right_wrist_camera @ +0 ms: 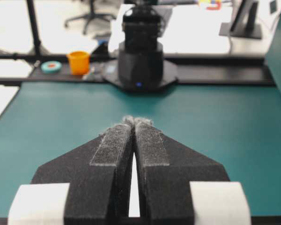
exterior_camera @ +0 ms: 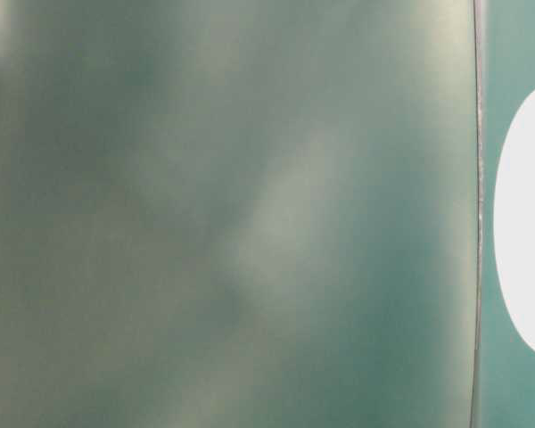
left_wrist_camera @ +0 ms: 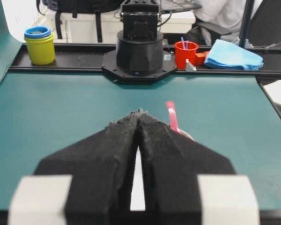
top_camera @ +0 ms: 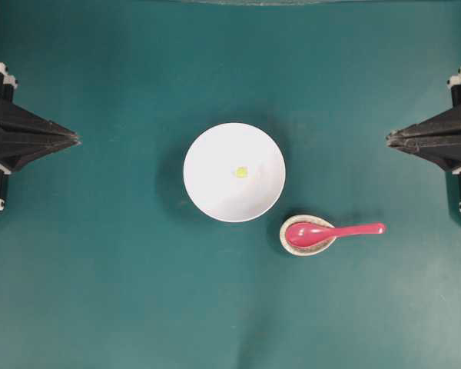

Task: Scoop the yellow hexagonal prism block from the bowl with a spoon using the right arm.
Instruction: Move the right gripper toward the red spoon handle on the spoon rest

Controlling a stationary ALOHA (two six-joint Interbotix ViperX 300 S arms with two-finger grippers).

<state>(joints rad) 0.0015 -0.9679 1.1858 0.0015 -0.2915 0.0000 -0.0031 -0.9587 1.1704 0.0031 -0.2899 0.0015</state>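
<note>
Pink-red spoon [top_camera: 334, 232] rests beside the white bowl [top_camera: 215, 188].

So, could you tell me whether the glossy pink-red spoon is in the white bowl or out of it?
Out: the pink-red spoon rests with its scoop in the speckled beige spoon rest beside the white bowl.

You face a teal table [top_camera: 100, 292] under bright light; beyond its far edge, a yellow cup [left_wrist_camera: 40, 47], blue cloth [left_wrist_camera: 234, 55] and office chair [right_wrist_camera: 86, 14].
</note>
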